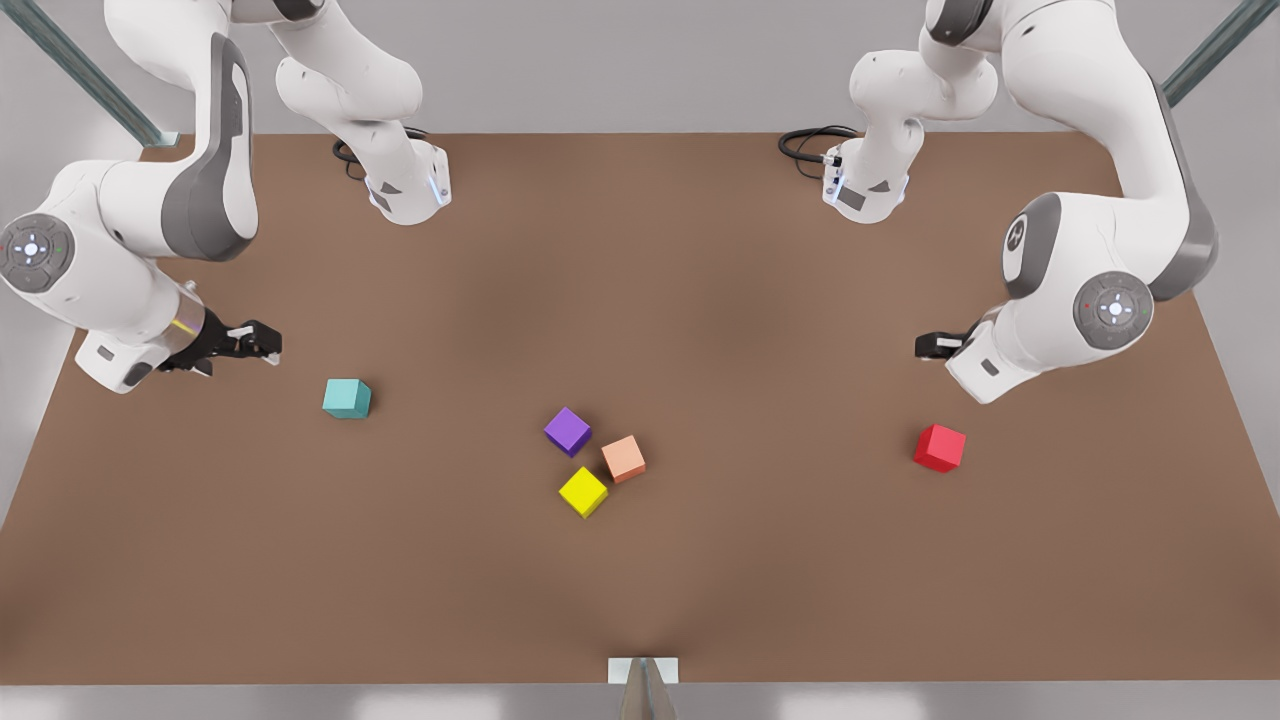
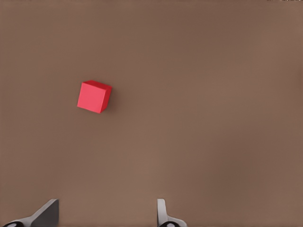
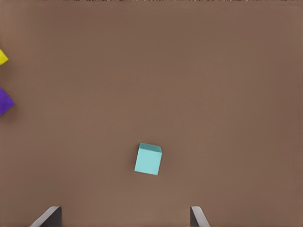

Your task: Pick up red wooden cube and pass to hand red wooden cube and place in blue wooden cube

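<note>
The red wooden cube (image 1: 939, 447) lies on the brown table at the front view's right, also seen in the left wrist view (image 2: 94, 96). My left gripper (image 1: 935, 345) hovers above and behind it, open and holding nothing (image 2: 106, 213). The blue wooden cube (image 1: 346, 398), teal in colour, rests at the front view's left and appears in the right wrist view (image 3: 148, 159). My right gripper (image 1: 262, 342) hangs to the left of it and slightly farther back, open and holding nothing (image 3: 125, 215).
A purple cube (image 1: 567, 431), a salmon-orange cube (image 1: 623, 458) and a yellow cube (image 1: 583, 491) cluster near the table's middle. Both arm bases (image 1: 405, 190) stand at the far edge. A small bracket (image 1: 643, 672) sits at the near edge.
</note>
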Robot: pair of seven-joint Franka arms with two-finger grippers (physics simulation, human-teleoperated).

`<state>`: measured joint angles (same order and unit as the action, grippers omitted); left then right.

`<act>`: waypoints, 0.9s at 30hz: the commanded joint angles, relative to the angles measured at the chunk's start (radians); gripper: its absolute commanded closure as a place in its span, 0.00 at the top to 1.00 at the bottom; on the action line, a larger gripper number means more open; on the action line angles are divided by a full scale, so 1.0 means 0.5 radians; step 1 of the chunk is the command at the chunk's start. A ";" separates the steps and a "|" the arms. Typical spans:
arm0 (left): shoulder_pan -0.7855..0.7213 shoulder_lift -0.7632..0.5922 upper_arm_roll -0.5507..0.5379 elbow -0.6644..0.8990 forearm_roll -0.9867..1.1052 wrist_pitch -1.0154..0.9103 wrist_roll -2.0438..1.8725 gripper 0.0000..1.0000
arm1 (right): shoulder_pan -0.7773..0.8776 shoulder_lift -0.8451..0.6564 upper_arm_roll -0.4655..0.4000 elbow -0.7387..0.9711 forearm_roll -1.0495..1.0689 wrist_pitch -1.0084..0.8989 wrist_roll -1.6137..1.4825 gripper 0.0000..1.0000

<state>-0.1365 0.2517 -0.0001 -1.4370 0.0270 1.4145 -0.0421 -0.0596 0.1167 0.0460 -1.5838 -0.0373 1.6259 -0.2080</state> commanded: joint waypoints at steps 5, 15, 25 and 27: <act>0.003 0.315 0.147 0.021 0.013 0.309 0.001 1.00 | 0.000 0.000 0.000 -0.002 0.010 0.028 -0.109 1.00; 0.193 0.843 0.166 0.134 0.013 0.705 0.900 1.00 | -0.003 -0.003 0.000 -0.014 0.010 0.025 -0.124 1.00; 0.230 0.853 0.166 -0.277 0.062 1.178 1.318 1.00 | -0.003 0.000 0.000 -0.035 0.007 0.034 -0.124 1.00; 0.230 0.886 0.166 -0.292 0.072 1.218 1.308 1.00 | -0.003 -0.003 -0.003 -0.035 0.007 0.031 -0.127 1.00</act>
<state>-0.0215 0.6910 0.0828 -1.5838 0.0518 1.9330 0.3230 -0.0616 0.1164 0.0454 -1.6022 -0.0344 1.6429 -0.2548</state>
